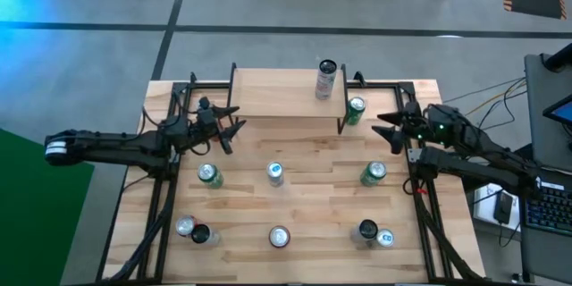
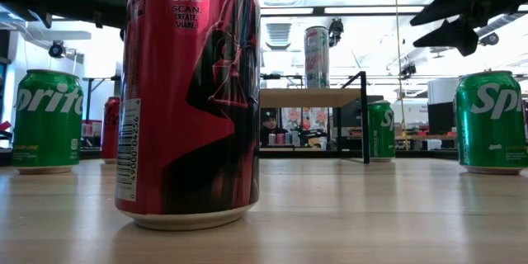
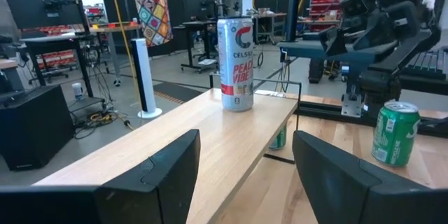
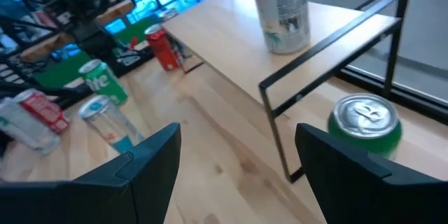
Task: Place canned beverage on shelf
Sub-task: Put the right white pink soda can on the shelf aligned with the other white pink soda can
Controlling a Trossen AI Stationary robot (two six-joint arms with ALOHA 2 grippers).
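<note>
The tall Celsius can stood upright on the shelf; left gripper and right gripper hovered empty, jaws apart. Cans looked rigid, slick, dentable; best gripped mid-body

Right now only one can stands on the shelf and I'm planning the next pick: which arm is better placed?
Probably right: the right gripper hangs open beside the green can at the shelf's end.

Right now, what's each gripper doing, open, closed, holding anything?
Left gripper: open, empty, by the low light-wood shelf's left end.
Right gripper: open, empty, right of it.
</note>
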